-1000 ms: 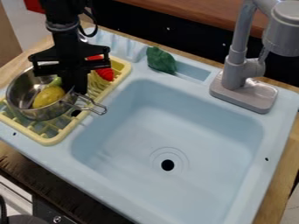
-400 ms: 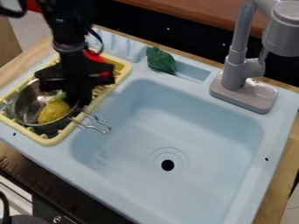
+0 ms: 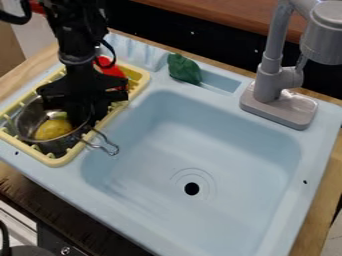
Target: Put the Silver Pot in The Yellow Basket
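In the camera view, the black gripper (image 3: 81, 118) hangs over the handle side of the silver pot (image 3: 29, 120), probably because the rim there suits a grasp from above. Whether it is clenched on the pot or free of it, I cannot tell. The handle (image 3: 101, 147) points to four o'clock, over the sink, likely to leave the bowl room inside the yellow basket (image 3: 52, 161). The pot's bowl lies within the basket's outline, toward the gripper's eight o'clock, with a yellow food piece (image 3: 53, 129) in it.

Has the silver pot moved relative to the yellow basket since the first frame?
Yes. The silver pot has shifted down the view, closer to the bottom corner of the yellow basket.
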`<action>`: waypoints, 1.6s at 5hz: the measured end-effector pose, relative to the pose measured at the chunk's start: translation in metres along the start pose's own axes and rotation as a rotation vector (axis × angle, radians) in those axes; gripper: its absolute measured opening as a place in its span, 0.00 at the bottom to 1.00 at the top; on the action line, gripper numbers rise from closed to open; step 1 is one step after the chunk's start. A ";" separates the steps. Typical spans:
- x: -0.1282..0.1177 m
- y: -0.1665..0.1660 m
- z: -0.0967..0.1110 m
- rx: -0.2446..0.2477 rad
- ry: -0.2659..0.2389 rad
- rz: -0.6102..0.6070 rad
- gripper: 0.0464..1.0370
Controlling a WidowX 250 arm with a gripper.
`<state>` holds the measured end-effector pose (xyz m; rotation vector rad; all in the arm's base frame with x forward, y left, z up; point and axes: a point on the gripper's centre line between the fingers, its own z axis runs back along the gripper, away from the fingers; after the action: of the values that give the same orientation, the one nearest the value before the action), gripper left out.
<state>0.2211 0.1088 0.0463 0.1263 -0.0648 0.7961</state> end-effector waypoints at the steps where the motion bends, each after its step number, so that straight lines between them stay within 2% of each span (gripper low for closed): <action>1: 0.004 0.001 0.004 -0.002 0.006 0.005 0.75; 2: 0.004 0.003 0.005 0.004 0.019 0.019 0.93; 3: 0.004 0.005 0.009 -0.014 0.036 0.026 0.94; 4: 0.001 0.008 0.020 -0.056 0.030 0.014 0.94; 5: -0.011 0.010 0.027 -0.083 0.064 -0.012 0.94; 6: -0.016 0.008 0.036 -0.099 0.043 -0.046 0.94; 7: -0.008 -0.010 0.055 -0.100 0.011 -0.096 0.94; 8: -0.012 -0.025 0.059 -0.114 -0.014 -0.167 0.94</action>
<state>0.2303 0.0748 0.1011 0.0287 -0.1115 0.6237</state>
